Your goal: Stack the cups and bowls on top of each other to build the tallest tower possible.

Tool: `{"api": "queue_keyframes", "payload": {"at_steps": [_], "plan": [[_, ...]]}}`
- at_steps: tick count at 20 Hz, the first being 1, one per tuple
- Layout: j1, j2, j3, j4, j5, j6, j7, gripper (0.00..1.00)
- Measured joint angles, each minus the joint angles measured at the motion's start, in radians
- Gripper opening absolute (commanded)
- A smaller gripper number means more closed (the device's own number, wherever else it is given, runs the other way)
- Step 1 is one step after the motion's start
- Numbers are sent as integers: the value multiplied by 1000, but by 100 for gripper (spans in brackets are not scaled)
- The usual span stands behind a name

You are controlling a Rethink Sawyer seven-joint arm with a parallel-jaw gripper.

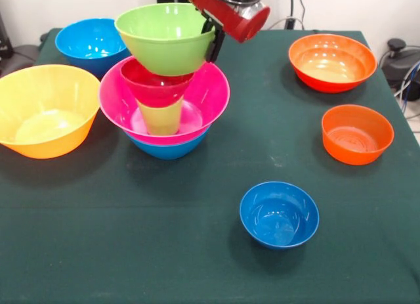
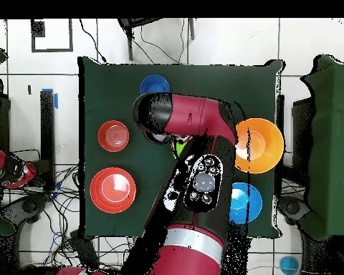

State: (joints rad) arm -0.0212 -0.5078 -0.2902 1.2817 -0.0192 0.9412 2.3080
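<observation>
The tower (image 1: 164, 100) stands left of the table's middle: a blue bowl (image 1: 169, 148) under the pink bowl (image 1: 210, 97), the lime cup (image 1: 161, 117) inside it, a crimson bowl (image 1: 152, 87) on the cup, the green bowl (image 1: 167, 38) on top. The gripper (image 1: 214, 43) sits at the green bowl's right rim; it clamps the rim. Releasing well likely means levelling that bowl first, then lifting straight up, since it perches on a narrow stack.

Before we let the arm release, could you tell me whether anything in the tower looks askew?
Yes. The green bowl on top tilts, its rim lower toward the gripper at its edge. It sits in the small crimson bowl, perched on the lime cup inside the pink bowl.
</observation>
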Motion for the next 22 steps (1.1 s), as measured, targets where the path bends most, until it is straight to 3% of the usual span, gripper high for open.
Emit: {"api": "queue_keyframes", "payload": {"at_steps": [22], "plan": [[1,56,0,0,0,0,0,0]]}}
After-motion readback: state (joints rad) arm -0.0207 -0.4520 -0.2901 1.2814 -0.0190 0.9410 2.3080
